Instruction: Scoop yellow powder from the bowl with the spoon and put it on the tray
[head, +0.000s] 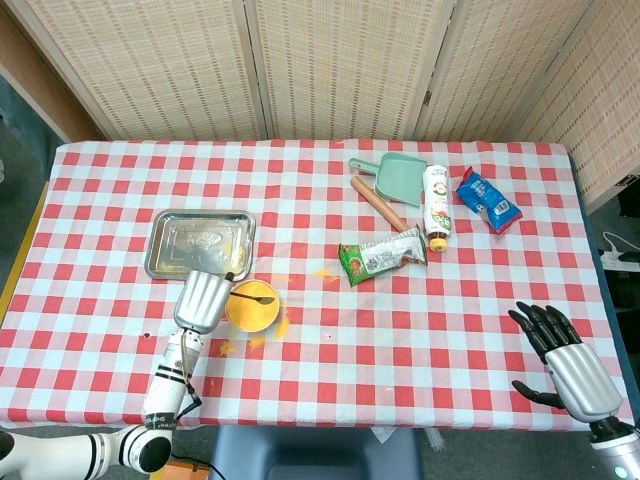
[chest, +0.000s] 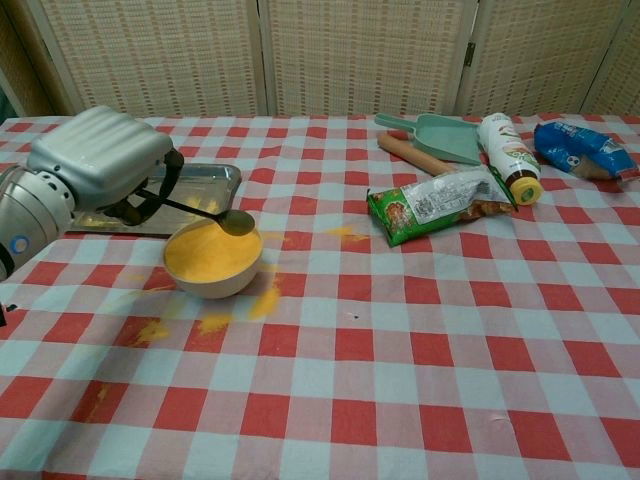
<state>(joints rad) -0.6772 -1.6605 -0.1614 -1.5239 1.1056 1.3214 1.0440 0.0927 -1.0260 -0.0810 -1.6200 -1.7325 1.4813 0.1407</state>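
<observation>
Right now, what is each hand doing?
Left hand: holds the spoon over the bowl.
Right hand: open, holding nothing.

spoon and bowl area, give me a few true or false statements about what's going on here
1. The left hand holds the spoon over the bowl. True.
2. The bowl is empty. False: it holds yellow powder.
3. The tray lies to the right of the bowl in the head view. False: it lies to the upper left.
4. Yellow powder is spilled on the tablecloth beside the bowl. True.
5. The right hand holds the green dustpan. False: it holds nothing, fingers apart, far from the dustpan.
</observation>
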